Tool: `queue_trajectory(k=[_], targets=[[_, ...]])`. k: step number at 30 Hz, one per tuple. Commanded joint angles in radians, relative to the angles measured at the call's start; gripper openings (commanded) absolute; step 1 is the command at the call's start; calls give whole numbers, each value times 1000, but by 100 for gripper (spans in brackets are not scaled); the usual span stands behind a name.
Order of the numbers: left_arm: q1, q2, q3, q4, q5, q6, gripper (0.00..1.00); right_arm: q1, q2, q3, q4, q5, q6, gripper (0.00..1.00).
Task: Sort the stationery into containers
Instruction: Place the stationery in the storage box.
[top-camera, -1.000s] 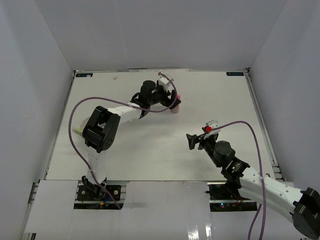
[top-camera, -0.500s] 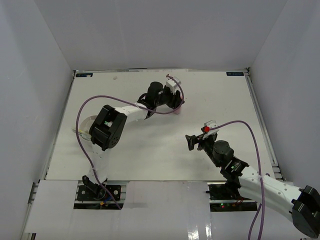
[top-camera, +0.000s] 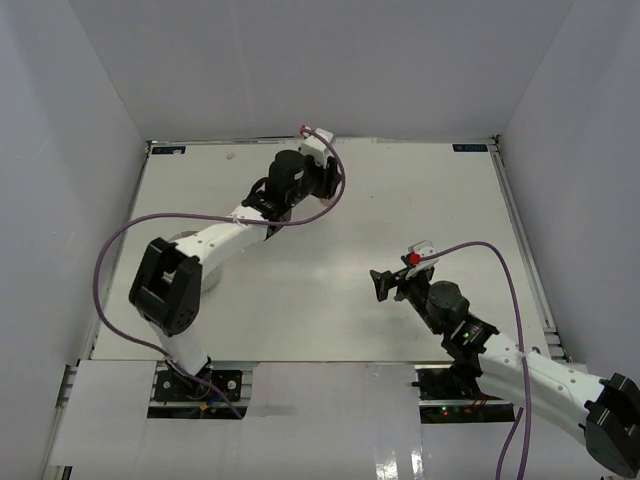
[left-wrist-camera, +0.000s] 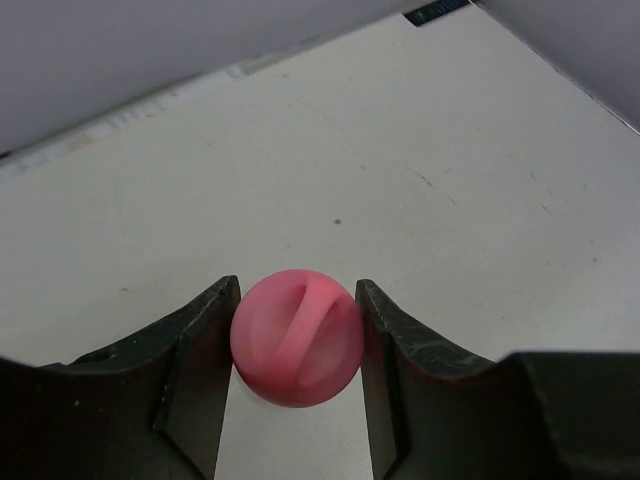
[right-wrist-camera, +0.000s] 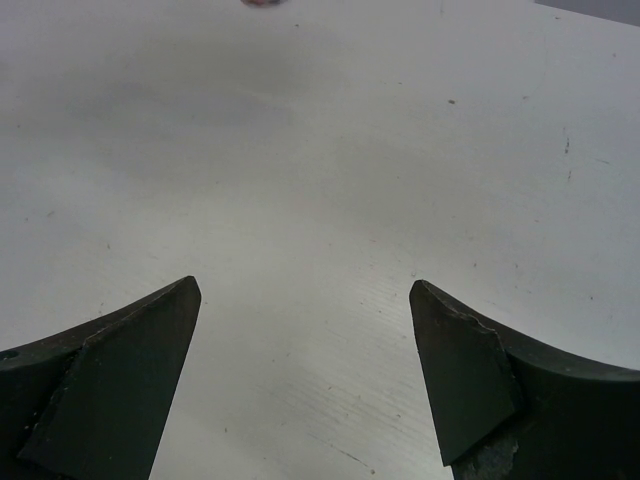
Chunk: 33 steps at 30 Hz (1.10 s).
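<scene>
Gripping the pink stubby cylinder (left-wrist-camera: 297, 338), the left pincer (left-wrist-camera: 297, 300) holds it between its fingertips.

A white table (top-camera: 400, 210) is carrying little in the overhead view: a pale round shape, possibly the white bowl (top-camera: 203, 272), is sitting half hidden near its left edge, and small blue labels (top-camera: 165, 150) are lying at its far corners.

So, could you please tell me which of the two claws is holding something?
The left claw, shut on the pink cylinder; the right claw stands open and empty.
</scene>
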Motion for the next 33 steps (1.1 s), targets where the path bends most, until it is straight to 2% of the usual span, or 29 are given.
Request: queue_trajectory(k=[1,2,4,7,11,16,18,22,33], targets=[[4,-217,27,-160,-274,-14,25,-6,-21,-2,55,-11,1,92],[7,-253,4,-193,-365,-20,25,-6,-29,-5,55,-11,2,92],[20,-361,-23,-294,-462,-46,25,-4,-41,-9,57,-15,2,92],[82,-519,-105,-397,-562,-72,26,-4,-47,-10,55,-28,4,92],[217,-705,-223,-538,-558,-139,27,-6,-41,-7,57,-49,9,92],[285,-888,-326,-595,-613,-133,27,-6,-29,-2,60,-74,12,92],[303,-919,-384,-581,-661,-113,27,-6,-27,-1,58,-81,12,92],[385,-965,-441,-540,-659,-102,26,-7,-23,-2,60,-84,13,92],[503,-954,-544,-429,-580,-162,25,-6,-4,2,63,-100,12,92]])
